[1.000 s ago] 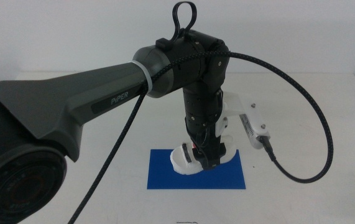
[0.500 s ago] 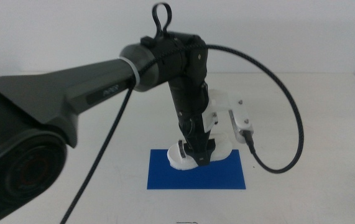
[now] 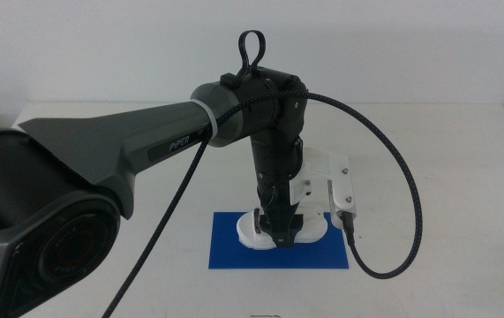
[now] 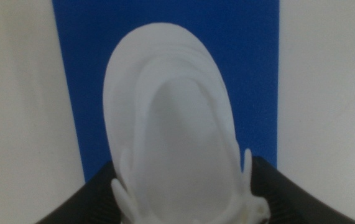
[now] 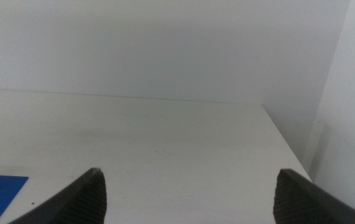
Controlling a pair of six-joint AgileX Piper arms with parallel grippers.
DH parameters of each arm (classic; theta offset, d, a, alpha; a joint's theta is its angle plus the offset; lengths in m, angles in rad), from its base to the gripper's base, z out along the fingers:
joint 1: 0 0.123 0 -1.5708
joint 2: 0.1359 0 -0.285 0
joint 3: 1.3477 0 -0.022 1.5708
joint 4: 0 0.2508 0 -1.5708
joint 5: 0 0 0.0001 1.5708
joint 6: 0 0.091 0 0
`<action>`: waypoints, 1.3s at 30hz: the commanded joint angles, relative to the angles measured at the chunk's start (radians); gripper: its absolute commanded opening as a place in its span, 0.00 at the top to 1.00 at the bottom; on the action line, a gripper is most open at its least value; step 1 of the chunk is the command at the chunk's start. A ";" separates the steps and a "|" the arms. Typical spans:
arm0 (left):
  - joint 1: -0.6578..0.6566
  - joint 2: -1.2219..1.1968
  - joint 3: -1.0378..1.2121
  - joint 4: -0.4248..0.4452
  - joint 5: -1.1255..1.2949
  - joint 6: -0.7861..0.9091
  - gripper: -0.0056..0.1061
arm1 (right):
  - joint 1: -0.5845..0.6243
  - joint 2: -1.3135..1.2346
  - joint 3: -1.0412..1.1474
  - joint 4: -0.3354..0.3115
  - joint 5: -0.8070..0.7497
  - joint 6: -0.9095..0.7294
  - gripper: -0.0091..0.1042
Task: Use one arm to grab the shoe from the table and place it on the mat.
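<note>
Both jaws of the left gripper (image 3: 282,235) clamp the shoe (image 3: 256,228), which has dropped lower and levelled onto the mat (image 3: 229,252), low centre of frame; release looks next. Right gripper (image 5: 189,186) waits, spread empty.

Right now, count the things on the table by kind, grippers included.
Shoe: 1, white, held in the left gripper over the mat
Mat: 1, blue, flat on the table
Grippers: 2, left at the mat, right gripper waiting open off to the side
Total: 4
</note>
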 commanded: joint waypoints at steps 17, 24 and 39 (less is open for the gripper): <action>-0.003 -0.041 -0.026 -0.019 0.022 0.058 0.96 | 0.002 -0.019 -0.019 -0.009 -0.076 -0.005 0.09; -0.003 -0.041 -0.026 -0.028 0.009 0.054 0.27 | 0.002 -0.019 -0.019 -0.009 -0.076 -0.005 0.09; 0.015 -0.091 -0.069 -0.030 0.158 0.057 0.11 | 0.002 -0.019 -0.019 -0.009 -0.076 -0.005 0.09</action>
